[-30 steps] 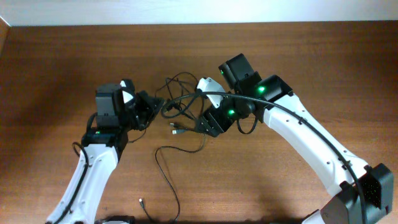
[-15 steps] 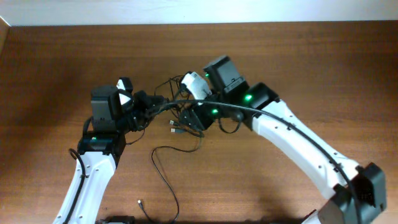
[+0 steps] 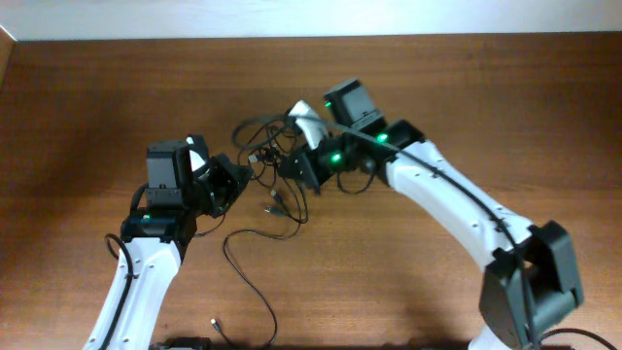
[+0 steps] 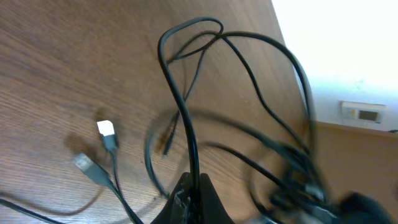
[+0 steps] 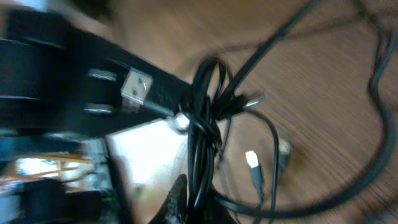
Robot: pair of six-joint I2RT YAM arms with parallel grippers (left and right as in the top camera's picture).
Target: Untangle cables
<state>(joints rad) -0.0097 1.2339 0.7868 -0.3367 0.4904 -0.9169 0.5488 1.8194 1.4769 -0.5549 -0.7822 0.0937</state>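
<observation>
Although both arms crowd over the knot in the overhead view, the cables (image 3: pixel 264 146) can be made out as thin black loops on the table (image 3: pixel 97 97). They lie between the left gripper (image 3: pixel 236 177) and the right gripper (image 3: pixel 294 167), and one strand trails toward the near edge. Each gripper's tips are hidden under its own housing, so neither grip can be read from above.

In the left wrist view, the left gripper (image 4: pixel 194 194) is clenched on one strand of the cables (image 4: pixel 185 106), which rises from the closed tips in a tall loop. Only the tips are in frame. Two plugs (image 4: pixel 106 129) lie on the wood beside them. The lower right is too blurred to read.

In the right wrist view, the right gripper (image 5: pixel 186 202) is clamped on a bunched hank of the cables (image 5: pixel 202 124). Its fingers are cut off at the bottom edge. A dark bulk at the upper left is too smeared to name.
</observation>
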